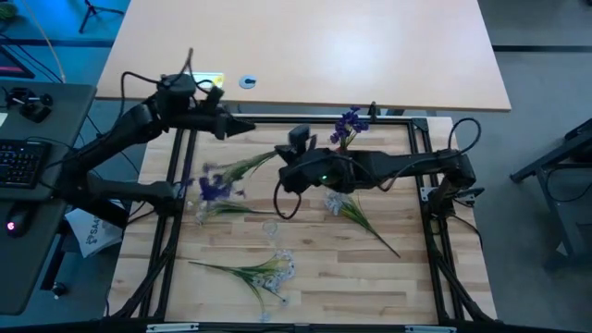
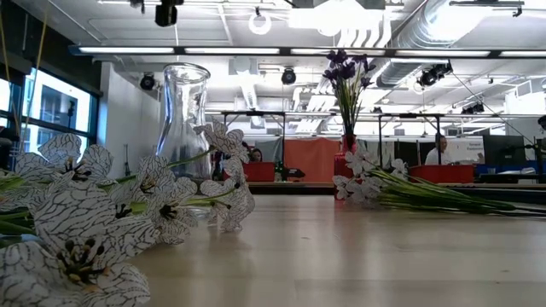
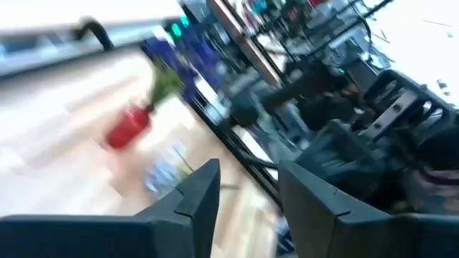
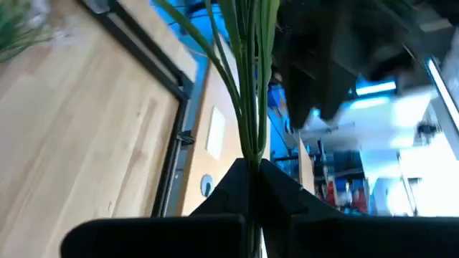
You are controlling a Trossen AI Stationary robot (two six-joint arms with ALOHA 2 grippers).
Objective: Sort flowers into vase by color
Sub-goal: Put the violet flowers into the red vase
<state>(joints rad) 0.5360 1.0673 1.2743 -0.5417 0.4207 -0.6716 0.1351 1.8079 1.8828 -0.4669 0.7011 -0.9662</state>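
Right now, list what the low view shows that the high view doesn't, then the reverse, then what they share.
Only the low view shows the clear glass vase plainly upright, and people in the room behind.

Only the high view shows the arms: the right gripper shut on a purple sprig, the left gripper near the table's far edge.

Both show the red vase holding purple flowers, and white sprigs lying on the table.

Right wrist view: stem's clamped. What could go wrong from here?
1. The right gripper holds the purple sprig by its stem, with the blossoms far out. A swing could sweep them into the clear vase.
2. The red vase is short and stands beside the right arm, so a nudge may tip it.
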